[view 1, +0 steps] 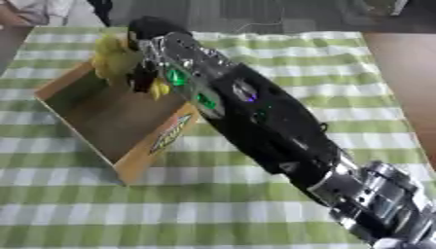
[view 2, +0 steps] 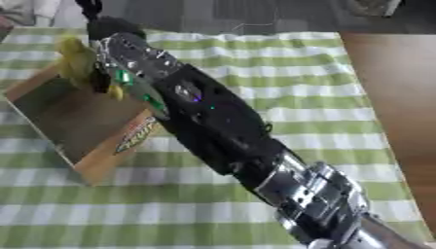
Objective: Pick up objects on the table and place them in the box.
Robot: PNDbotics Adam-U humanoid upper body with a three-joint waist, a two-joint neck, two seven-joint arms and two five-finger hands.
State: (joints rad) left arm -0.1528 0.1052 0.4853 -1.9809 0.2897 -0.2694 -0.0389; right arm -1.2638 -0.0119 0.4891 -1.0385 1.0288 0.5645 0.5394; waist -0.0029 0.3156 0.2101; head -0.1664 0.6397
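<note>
Tablecloth [view 1: 255, 204] in green and white checks covers most of the work surface, with a strip of bare brown wood [view 1: 405, 63] showing along its right side and grey floor beyond the far edge. At the far left corner something pale sits past the cloth, too blurred for me to name.

On the cloth I count one box [view 1: 128, 155]: an open cardboard tray lying askew at the left, with a printed label on its near right wall. I count one object, a yellow thing [view 1: 115, 56] (soft-looking, lumpy, otherwise hard to make out), and it is up at the box's far corner, above the rim.

My right arm [view 1: 272, 121] crosses the picture from the lower right, black with green and purple lights, ending in my right hand [view 1: 152, 36] over that far corner. The yellow thing lies against the hand's left side, with a bit of yellow showing under it too. Whether my fingers are curled round it or straight I cannot tell; the arm hides them.
</note>
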